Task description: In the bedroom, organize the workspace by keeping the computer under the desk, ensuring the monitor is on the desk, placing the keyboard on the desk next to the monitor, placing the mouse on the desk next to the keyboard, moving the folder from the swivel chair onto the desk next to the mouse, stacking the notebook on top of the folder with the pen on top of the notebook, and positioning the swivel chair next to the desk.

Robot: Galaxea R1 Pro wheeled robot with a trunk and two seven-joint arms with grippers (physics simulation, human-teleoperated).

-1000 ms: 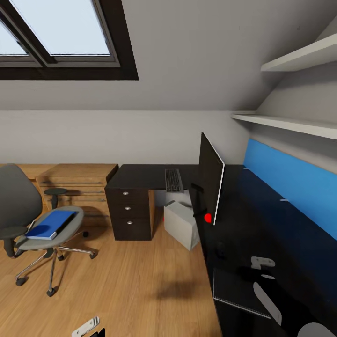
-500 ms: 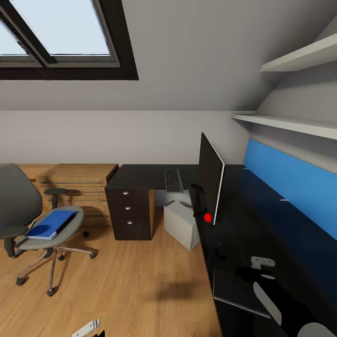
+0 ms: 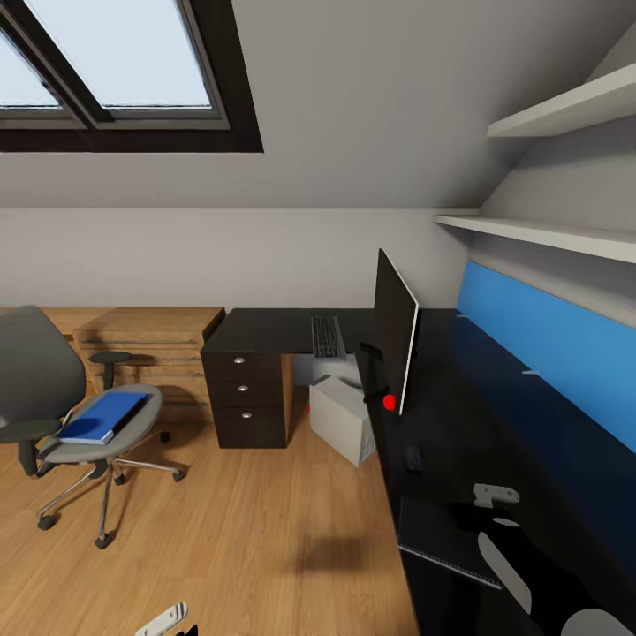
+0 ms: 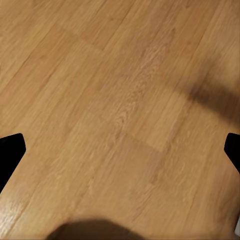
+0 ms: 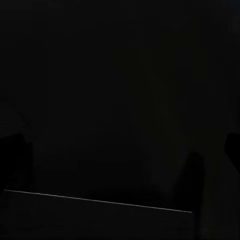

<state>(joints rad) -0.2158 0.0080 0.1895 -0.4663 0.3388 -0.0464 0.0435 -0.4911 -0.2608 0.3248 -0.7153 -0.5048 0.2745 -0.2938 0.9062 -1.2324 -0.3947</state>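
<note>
The swivel chair (image 3: 40,389) stands on the floor at the left, apart from the desk (image 3: 265,329), with the blue folder (image 3: 104,416) on its seat. The keyboard (image 3: 327,337), monitor (image 3: 395,340), mouse (image 3: 412,458) and notebook (image 3: 442,533) lie along the black desk. Beneath the desk sits the grey computer (image 3: 343,422). The pen is out of view. My left gripper (image 4: 120,150) hangs open over bare floor. My right gripper (image 5: 120,150) is open just above the desk top, by the notebook's pale edge (image 5: 100,201).
A dark three-drawer unit (image 3: 246,399) holds up the desk's far wing, and a light-wood dresser (image 3: 146,340) stands behind the chair. A blue wall panel (image 3: 548,340) and white shelves (image 3: 539,231) run along the right. Wooden floor (image 3: 256,530) lies open between chair and desk.
The whole head view has shifted a little, so the camera moved. Chair, folder and desk items keep their places relative to each other.
</note>
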